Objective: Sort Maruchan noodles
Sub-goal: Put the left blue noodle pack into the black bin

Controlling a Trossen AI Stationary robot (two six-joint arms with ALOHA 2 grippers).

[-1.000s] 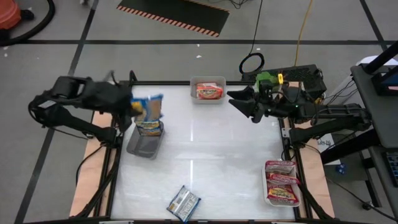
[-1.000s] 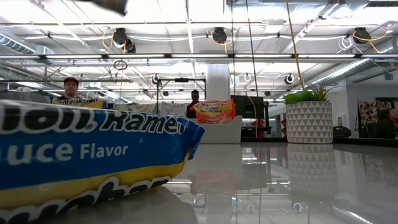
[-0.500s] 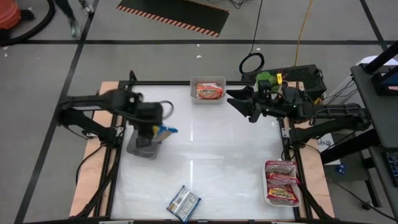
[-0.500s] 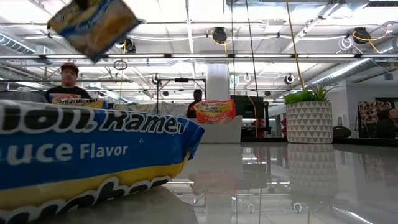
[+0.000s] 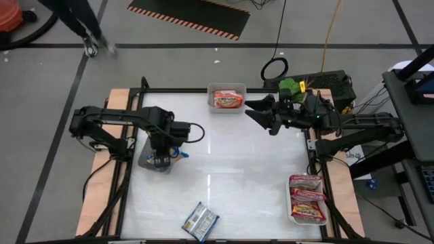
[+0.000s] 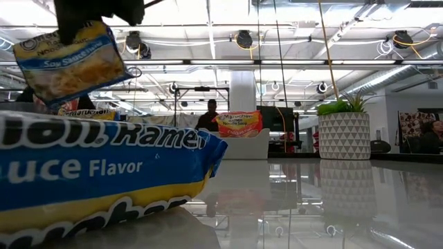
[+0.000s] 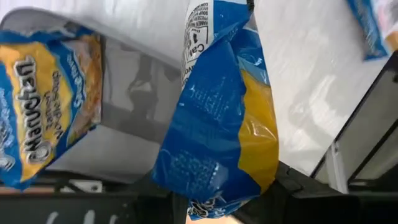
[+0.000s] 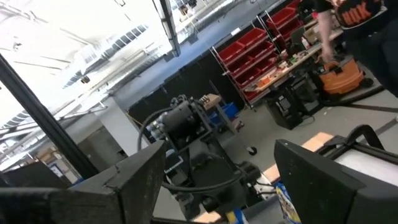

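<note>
While my left claw (image 5: 165,150) hangs over the grey tray (image 5: 150,163) at the left side of the desk (image 5: 230,169), it is pinching a blue and yellow noodle packet (image 7: 217,118) by one end, so the packet dangles above the tray. In my left wrist view a second blue and yellow packet (image 7: 43,106) already lies in that tray, just beside the hanging one. From the low camera the held packet (image 6: 69,66) shows high up under my dark fingers, tilted, with its printed face outward. Another blue packet (image 5: 201,221) lies loose on the desk near the front edge, well apart from the tray; in the low view it fills the left foreground (image 6: 104,173). An orange-red packet (image 5: 228,99) sits in the small tray (image 5: 226,89) at the middle of the far edge. A stack of maroon-and-silver packets (image 5: 308,198) rests in the white tray (image 5: 327,215) at the right front corner. My right claw (image 5: 258,112) waits in the air near the far right of the desk, just right of the orange-red packet's tray, its fingers spread wide with nothing between them.
</note>
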